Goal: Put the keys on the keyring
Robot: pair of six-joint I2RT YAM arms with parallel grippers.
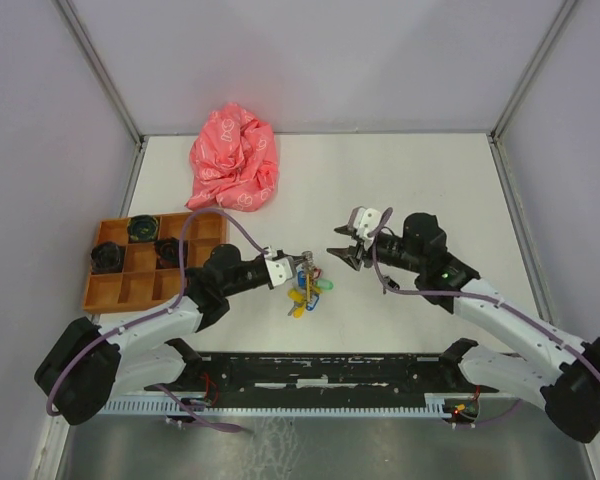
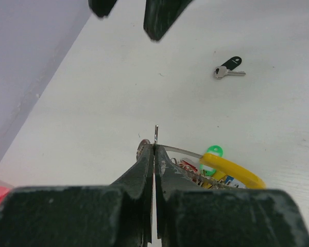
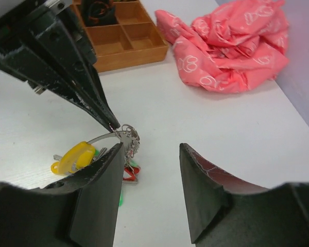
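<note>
Keyring [image 2: 177,150] clamped in left gripper [image 2: 155,149]; right gripper [image 1: 342,252] at three o'clock, fingers parted, empty; black key [image 2: 228,68] loose; red key [image 3: 130,173] perhaps threaded

The top view looks down from above and behind the 2 arm bases. It takes in the whole desk [image 1: 430,180] from far off, with the left tool [image 1: 305,263] and the right tool [image 1: 340,255] pointing at each other mid-frame. The left wrist view sits close behind its own pinched fingers [image 2: 139,175], low over the desk. It faces the right tool, whose 2 fingertips show at its top edge. The right wrist view looks out between its own spread fingers [image 3: 98,190] back at the left tool, with a tray [image 3: 139,54] and a pink cloth [image 3: 232,51] beyond it. All 3 views share the keyring [image 1: 307,287] at the left tool's tip.
</note>
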